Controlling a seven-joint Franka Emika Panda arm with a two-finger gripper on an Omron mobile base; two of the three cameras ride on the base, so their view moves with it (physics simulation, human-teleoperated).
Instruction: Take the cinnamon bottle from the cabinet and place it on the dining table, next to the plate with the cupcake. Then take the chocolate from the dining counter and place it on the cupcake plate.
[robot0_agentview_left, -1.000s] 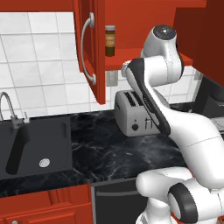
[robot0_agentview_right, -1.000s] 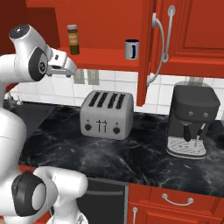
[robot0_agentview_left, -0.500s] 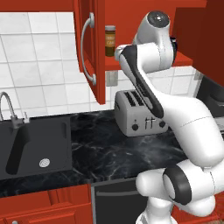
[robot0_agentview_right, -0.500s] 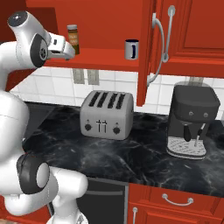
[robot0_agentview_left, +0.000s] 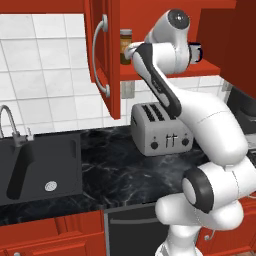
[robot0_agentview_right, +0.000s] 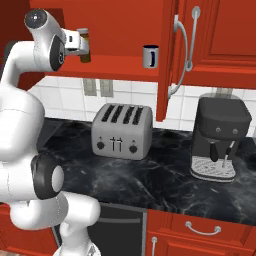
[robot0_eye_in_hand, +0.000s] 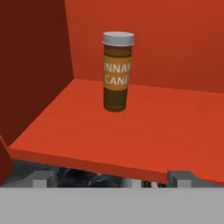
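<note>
On the open cabinet (robot0_agentview_left: 102, 55) shelf in the left base view, cinnamon bottle (robot0_agentview_left: 125, 46) stands upright near the left end, just right of the swung-out door with its curved silver handle (robot0_agentview_left: 102, 52). White arm reaches up toward the shelf; its wrist sits just right of the bottle. Mug (robot0_agentview_left: 196, 52) pokes out behind the arm, further right on the same shelf. Toaster (robot0_agentview_left: 161, 128) on the black marble worktop (robot0_agentview_left: 120, 170) below, sink (robot0_agentview_left: 40, 167) and faucet (robot0_agentview_left: 9, 125) at left.

Right base view: cinnamon bottle (robot0_agentview_right: 85, 46) upright on the shelf, arm's hand right beside it on its left; contact can't be told. Mug (robot0_agentview_right: 150, 56) well apart to the right. Toaster (robot0_agentview_right: 122, 131) and coffee machine (robot0_agentview_right: 220, 137) on the worktop (robot0_agentview_right: 165, 180).

Hand view: cinnamon bottle (robot0_eye_in_hand: 117, 71) straight ahead, upright, set back on the red shelf, pale cap on top. Fingers (robot0_eye_in_hand: 178, 178) are spread wide at the bottom edge, short of the shelf's front lip, nothing between them, bottle not touched.
</note>
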